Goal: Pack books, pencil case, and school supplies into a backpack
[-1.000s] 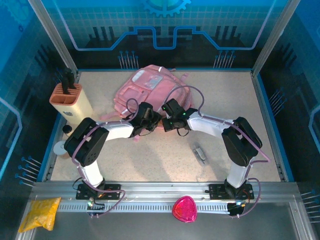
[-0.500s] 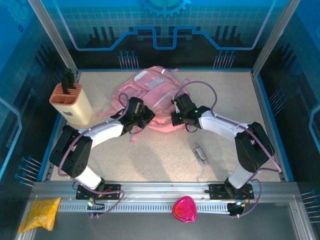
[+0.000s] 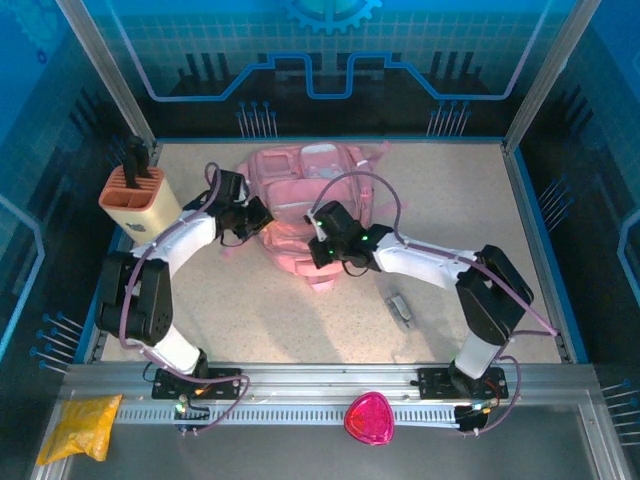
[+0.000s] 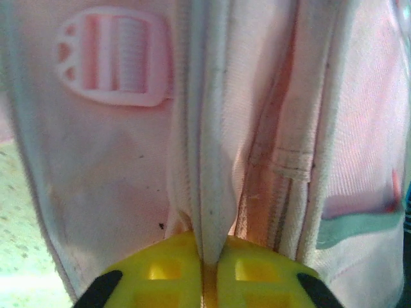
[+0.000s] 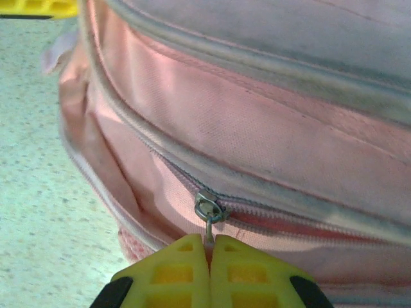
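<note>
The pink backpack (image 3: 300, 185) lies on the speckled table (image 3: 480, 220).

The right gripper (image 3: 322, 247) is at the backpack's near edge. In the right wrist view, the right gripper (image 5: 210, 256) has its yellow fingers (image 5: 173, 273) pressed together with no gap. They are pinched on the small metal zip pull (image 5: 209, 232) that hangs from the slider (image 5: 209, 208) of a zip across the pink cloth (image 5: 270, 147).

The left gripper (image 3: 255, 215) is against the backpack's left side. In the left wrist view, the left gripper (image 4: 209, 273) has its fingers (image 4: 257, 273) very nearly together. A pale edging band (image 4: 209, 160) of the backpack runs down into the thin slot between them, clamped there. A pink plastic strap buckle (image 4: 115, 54) sits on the cloth to the upper left of that band.

A small grey-white oblong piece (image 3: 400, 308) lies on the table on the near right of the backpack, apart from it and from both grippers. A beige knife block (image 3: 145, 205) stands to the left of the backpack. A pink heart-shaped thing (image 3: 369, 418) rests on the metal rail well to the near side of the backpack. A yellow bag (image 3: 80, 425) lies far off to the backpack's near left.
</note>
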Motion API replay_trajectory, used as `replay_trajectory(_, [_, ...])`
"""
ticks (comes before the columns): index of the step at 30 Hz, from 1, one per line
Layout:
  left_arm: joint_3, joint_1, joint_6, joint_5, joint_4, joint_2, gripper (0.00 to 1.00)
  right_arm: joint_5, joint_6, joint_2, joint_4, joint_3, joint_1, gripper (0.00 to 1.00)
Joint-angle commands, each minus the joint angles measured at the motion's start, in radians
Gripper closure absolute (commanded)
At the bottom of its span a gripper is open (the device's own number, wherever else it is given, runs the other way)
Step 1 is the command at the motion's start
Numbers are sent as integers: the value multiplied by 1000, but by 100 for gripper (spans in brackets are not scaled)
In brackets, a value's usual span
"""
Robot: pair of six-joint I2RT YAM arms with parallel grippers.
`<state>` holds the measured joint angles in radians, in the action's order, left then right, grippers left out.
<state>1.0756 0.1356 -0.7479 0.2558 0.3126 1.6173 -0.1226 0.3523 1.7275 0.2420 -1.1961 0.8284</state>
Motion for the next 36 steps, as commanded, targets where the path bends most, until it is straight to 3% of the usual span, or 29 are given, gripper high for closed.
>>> replay_trajectory(1, [49, -62, 34, -61, -87, 7, 77, 55, 51, 35, 96, -46, 35, 100])
replay_trajectory(3, [-8, -60, -3, -34, -133, -29, 66, 27, 51, 30, 79, -36, 33, 100])
replay_trajectory(6, [-109, -48, -86, 24, -200, -97, 59, 33, 53, 38, 67, -28, 32, 100])
replay_trajectory(14, [-379, 128, -397, -99, -355, -266, 51, 54, 75, 48, 61, -34, 34, 100])
replay_trajectory(22, [-375, 257, -524, -177, -389, -212, 54, 69, 92, 31, 39, -19, 35, 100])
replay_trajectory(30, [-388, 297, -657, -198, -444, -166, 58, 65, 89, 35, 37, -19, 35, 100])
replay_trajectory(36, [-389, 328, -742, -218, -498, -103, 68, 77, 98, 47, 25, -20, 36, 100])
